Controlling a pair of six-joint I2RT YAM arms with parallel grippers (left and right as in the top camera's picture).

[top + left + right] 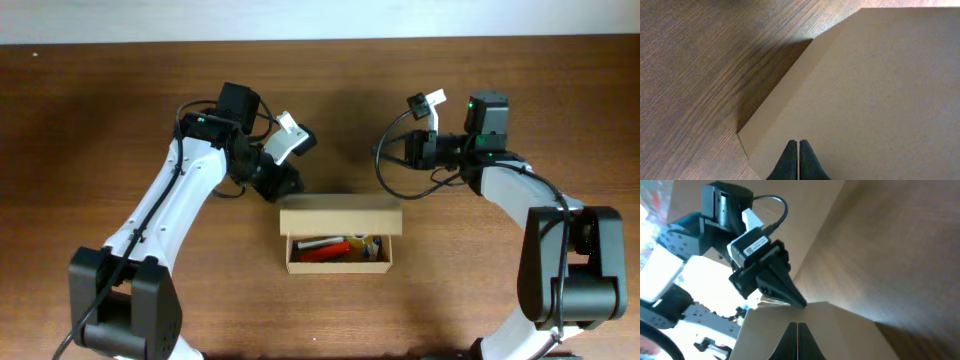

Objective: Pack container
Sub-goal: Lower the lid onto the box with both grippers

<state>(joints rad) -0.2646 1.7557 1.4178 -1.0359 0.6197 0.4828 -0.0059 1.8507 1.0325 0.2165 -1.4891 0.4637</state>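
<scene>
Container (pixel 340 220), one brown cardboard box, sits mid-table with its flap up, a red pen (pixel 322 253) among the small things inside. Two grippers are by the flap, left gripper (pixel 798 142) and right gripper (pixel 797 325), each with fingers pressed together, empty.

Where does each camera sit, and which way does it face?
Overhead: above the table, looking down at the open container and both arms.
Left wrist: behind the shut left gripper, facing the container's flap.
Right wrist: behind the shut right gripper, facing across the flap at the left gripper.
All share the flap.
</scene>
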